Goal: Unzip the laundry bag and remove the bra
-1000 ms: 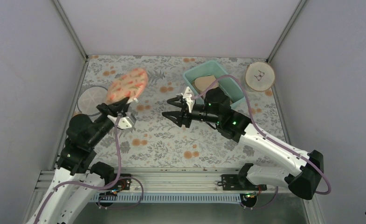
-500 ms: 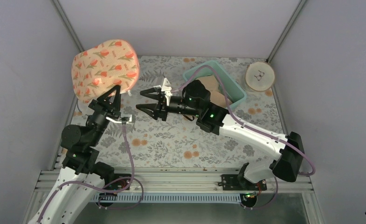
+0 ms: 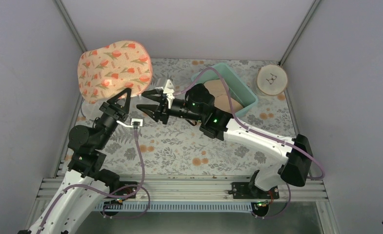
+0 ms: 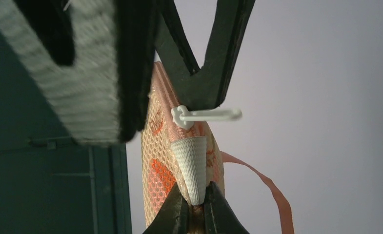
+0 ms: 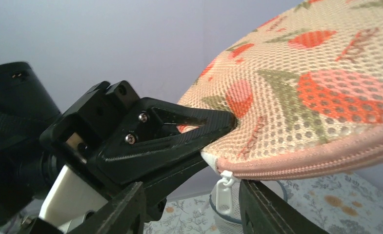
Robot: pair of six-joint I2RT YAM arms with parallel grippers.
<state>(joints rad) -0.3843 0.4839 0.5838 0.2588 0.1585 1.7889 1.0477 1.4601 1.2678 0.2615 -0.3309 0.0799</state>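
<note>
The laundry bag [image 3: 115, 68], peach-pink mesh with orange tulip print, hangs in the air at the back left, zipped shut. My left gripper [image 3: 126, 92] is shut on its rim; in the left wrist view its tips [image 4: 195, 207] pinch the white fabric tab [image 4: 193, 163] at the zipper's end. The white zipper pull [image 5: 224, 195] dangles just past that tab. My right gripper [image 3: 148, 101] is open, and its fingers [image 5: 126, 209] stand either side of the pull without touching it. The orange bra is hidden.
A teal bin [image 3: 245, 100] at the back right holds a pale beige bra [image 3: 219, 91]. A round wooden disc [image 3: 272, 79] lies in the far right corner. The round white spoked drum [image 5: 231, 222] sits on the floral table under the bag.
My left gripper has lifted the bag a little higher and turned its face up. My right gripper has moved left to the bag's zipper end, still open.
</note>
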